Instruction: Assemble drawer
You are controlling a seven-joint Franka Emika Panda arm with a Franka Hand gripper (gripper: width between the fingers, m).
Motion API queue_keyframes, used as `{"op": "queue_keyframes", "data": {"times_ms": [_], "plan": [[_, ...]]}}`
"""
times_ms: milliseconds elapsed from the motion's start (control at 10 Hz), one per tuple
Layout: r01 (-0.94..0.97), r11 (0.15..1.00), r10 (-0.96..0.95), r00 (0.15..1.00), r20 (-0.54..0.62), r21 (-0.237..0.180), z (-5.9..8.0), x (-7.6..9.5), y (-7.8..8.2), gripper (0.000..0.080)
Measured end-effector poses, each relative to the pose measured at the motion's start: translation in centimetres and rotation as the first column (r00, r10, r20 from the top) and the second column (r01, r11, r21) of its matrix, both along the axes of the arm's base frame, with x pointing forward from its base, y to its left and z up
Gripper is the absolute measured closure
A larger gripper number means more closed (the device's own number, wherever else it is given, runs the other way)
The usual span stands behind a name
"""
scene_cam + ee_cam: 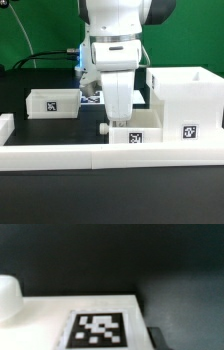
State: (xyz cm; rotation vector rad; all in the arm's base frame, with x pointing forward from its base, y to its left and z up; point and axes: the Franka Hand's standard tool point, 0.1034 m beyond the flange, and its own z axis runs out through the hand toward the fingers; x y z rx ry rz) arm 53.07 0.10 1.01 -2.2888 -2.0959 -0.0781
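Note:
The tall white housing stands at the exterior view's right, with a tag low on its front. One small open-top box sits at the left. The second small box sits in the middle against the front border block, beside the housing. My gripper hangs straight down over this box's left end, its fingertips hidden behind the box's front wall. The wrist view shows the box's white face with its tag, a rounded white knob and a dark finger beside the box edge. The frames do not show the jaws' gap.
A long low white border block runs along the front and another sits at the left. The marker board lies behind the arm. Cables and a green backdrop are at the back.

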Motion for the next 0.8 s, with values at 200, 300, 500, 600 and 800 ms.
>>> {"op": "queue_keyframes", "data": {"times_ms": [200, 300, 500, 600, 800], "plan": [[0.0, 1.0, 0.0, 1.0, 0.0, 0.0, 0.0, 0.0, -0.02, 0.0757], [0.0, 1.0, 0.0, 1.0, 0.0, 0.0, 0.0, 0.0, -0.02, 0.0757], [-0.025, 1.0, 0.025, 1.0, 0.003, -0.007, -0.01, -0.01, -0.14, 0.0757], [-0.034, 0.999, 0.034, 0.999, 0.003, -0.007, -0.02, -0.01, -0.23, 0.0757], [-0.031, 1.0, 0.031, 1.0, 0.004, -0.007, -0.01, 0.01, -0.28, 0.0757]]}}
